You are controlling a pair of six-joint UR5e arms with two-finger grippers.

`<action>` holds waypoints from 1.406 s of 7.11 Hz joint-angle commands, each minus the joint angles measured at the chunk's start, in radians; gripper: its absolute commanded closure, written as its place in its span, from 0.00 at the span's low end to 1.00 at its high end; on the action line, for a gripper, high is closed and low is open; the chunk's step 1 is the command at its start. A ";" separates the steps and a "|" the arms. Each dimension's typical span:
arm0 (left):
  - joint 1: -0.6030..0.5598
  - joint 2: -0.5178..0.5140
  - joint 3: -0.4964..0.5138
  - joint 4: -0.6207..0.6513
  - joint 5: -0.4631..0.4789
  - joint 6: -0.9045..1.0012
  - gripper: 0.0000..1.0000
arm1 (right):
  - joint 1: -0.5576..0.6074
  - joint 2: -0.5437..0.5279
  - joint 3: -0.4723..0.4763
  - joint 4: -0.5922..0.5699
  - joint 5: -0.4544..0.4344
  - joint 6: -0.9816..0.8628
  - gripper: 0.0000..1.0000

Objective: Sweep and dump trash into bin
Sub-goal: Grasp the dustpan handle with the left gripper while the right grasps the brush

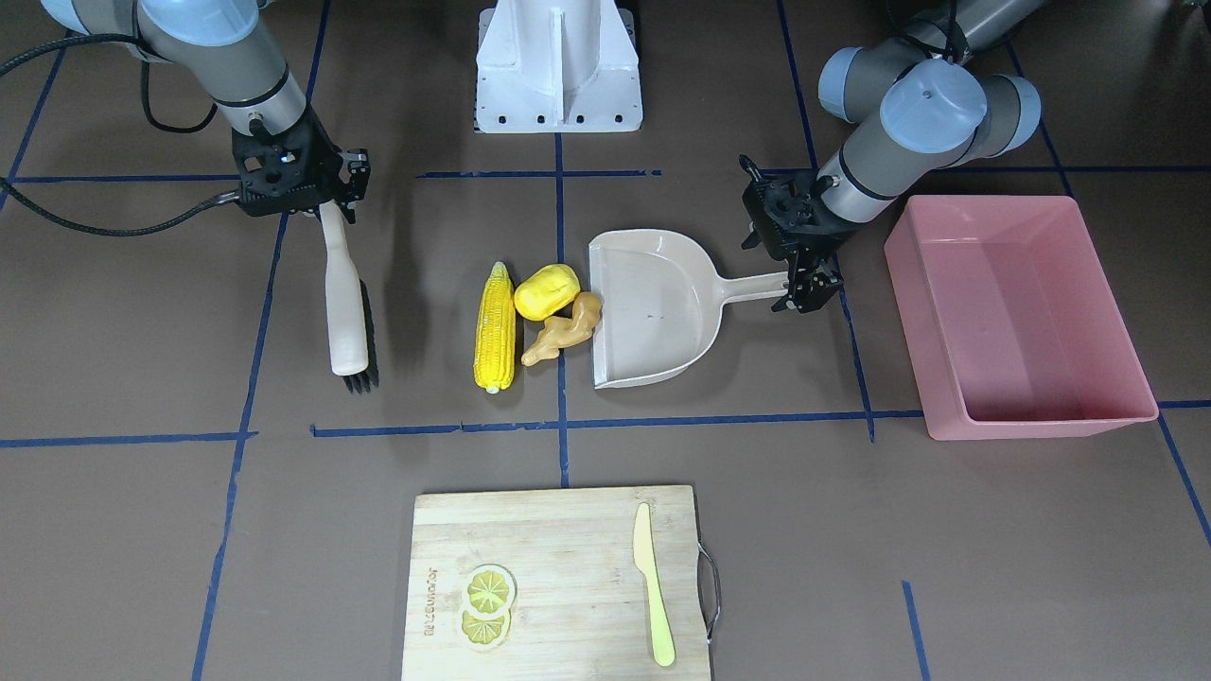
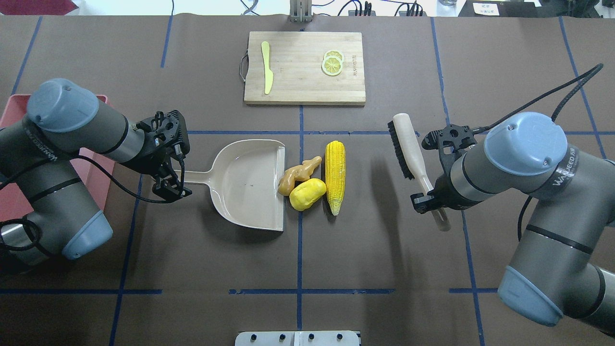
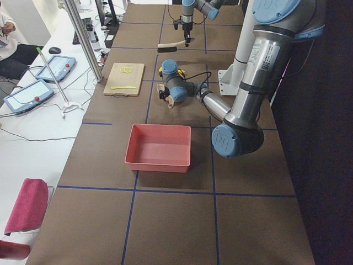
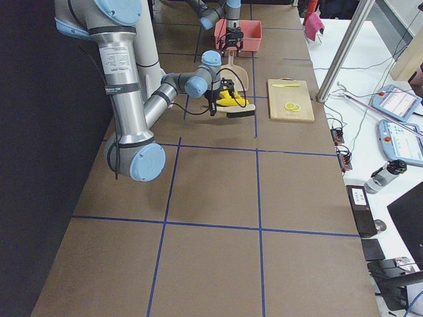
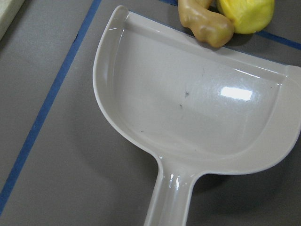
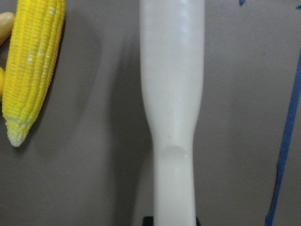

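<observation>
The corn cob [image 1: 495,328], the yellow potato-like lump [image 1: 546,291] and the tan ginger root [image 1: 565,326] lie together on the table. The ginger touches the open lip of the empty beige dustpan [image 1: 653,322]. My left gripper [image 1: 804,284] is open over the dustpan's handle. My right gripper [image 1: 317,203] is shut on the handle of a beige brush [image 1: 346,303] with black bristles, held apart from the corn on the side away from the dustpan. The pink bin [image 1: 1041,421] stands empty beyond the dustpan's handle. The left wrist view shows the dustpan [image 5: 188,108] and the ginger [image 5: 207,23].
A wooden cutting board [image 1: 558,567] with a yellow-green knife [image 1: 653,586] and lemon slices [image 1: 487,605] lies across the table from the robot. The white robot base [image 1: 558,66] is behind the trash. Blue tape lines mark the brown table.
</observation>
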 commanded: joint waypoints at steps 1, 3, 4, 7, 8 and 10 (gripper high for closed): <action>0.010 -0.001 0.014 0.001 0.000 0.081 0.00 | -0.028 0.012 -0.010 -0.010 -0.007 0.010 0.98; 0.014 -0.001 0.025 0.001 0.000 0.113 0.04 | -0.073 0.015 -0.016 -0.008 -0.011 0.082 0.98; 0.013 -0.017 0.045 0.011 0.000 0.212 0.06 | -0.074 0.016 -0.024 -0.008 -0.011 0.082 0.98; 0.017 -0.020 0.072 0.023 0.000 0.241 0.18 | -0.081 0.028 -0.044 -0.010 -0.008 0.084 0.98; 0.022 -0.020 0.074 0.024 0.000 0.241 0.29 | -0.081 0.028 -0.048 -0.008 -0.008 0.084 0.98; 0.022 -0.020 0.074 0.029 0.003 0.241 0.74 | -0.081 0.030 -0.050 -0.008 -0.008 0.084 0.98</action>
